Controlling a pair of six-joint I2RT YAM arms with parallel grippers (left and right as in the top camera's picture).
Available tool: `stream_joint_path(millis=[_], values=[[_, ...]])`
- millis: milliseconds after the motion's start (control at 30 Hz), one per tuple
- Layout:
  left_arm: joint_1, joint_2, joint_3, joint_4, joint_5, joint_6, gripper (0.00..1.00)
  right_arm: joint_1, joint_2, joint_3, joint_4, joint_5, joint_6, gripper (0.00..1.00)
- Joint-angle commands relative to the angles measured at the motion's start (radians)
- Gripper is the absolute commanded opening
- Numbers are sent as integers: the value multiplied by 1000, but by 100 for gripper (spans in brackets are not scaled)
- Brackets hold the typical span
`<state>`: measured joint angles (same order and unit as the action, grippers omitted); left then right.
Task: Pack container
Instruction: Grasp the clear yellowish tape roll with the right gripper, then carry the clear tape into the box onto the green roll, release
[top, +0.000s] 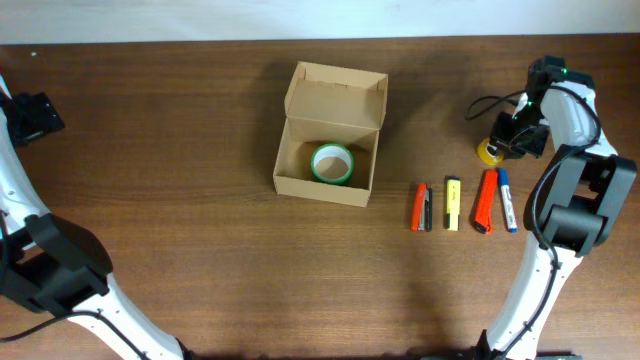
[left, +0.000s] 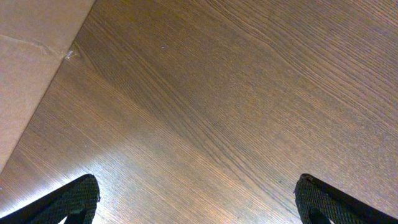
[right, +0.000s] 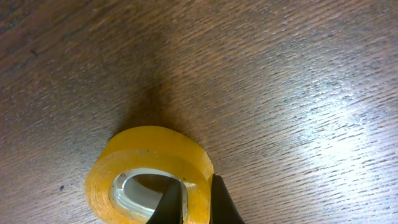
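Box (top: 322, 190) sits mid-table (top: 170, 150), open, its lid flap standing up at the far side. Inside it a green roll (top: 316, 165) lies flat on the floor of the box, near the middle.

Well to the right of the box, near the far edge, the right gripper (top: 510, 140) is down at a yellow roll (top: 489, 152). The wrist view shows that roll (right: 149, 163) lying flat on the wood, with the gripper (right: 196, 198) pinched on its near wall: one finger reaches into the hole, the other finger (right: 222, 202) presses the outside. The box and this gripper are well apart, with bare wood between them.

Nearer the front than the yellow roll, a stapler, a highlighter, a box cutter and a marker lie side by side, to the right of the box and clear of it.

The left gripper (top: 35, 115) is at the far left edge of the table, well away from the box. Its wrist view shows the fingers spread wide (left: 196, 194) over bare wood, holding nothing.
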<state>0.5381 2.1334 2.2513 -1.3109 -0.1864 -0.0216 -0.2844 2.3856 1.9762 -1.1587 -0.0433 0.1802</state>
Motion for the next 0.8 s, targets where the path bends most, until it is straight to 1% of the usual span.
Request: stream_joint_path(millis=[0, 100, 200, 300, 433, 533, 633, 767], values=[[1, -18, -8, 1, 7, 15, 100, 2, 48, 5, 3, 9, 5, 4], [1, -19, -8, 1, 7, 15, 100, 4, 47, 24, -13, -26, -21, 4], [1, -18, -8, 1, 7, 15, 100, 10, 46, 121, -76, -43, -57, 4], [1, -19, -8, 1, 8, 15, 100, 24, 46, 330, -173, -55, -95, 4], [1, -18, -8, 1, 7, 15, 100, 68, 44, 632, -279, -86, -95, 4], [1, -18, -8, 1, 7, 15, 100, 119, 18, 765, -315, -111, -98, 4], [1, -18, -8, 1, 7, 15, 100, 203, -42, 819, -320, -108, -125, 4], [1, -18, -8, 1, 7, 15, 100, 342, -132, 823, -327, -91, -160, 4]])
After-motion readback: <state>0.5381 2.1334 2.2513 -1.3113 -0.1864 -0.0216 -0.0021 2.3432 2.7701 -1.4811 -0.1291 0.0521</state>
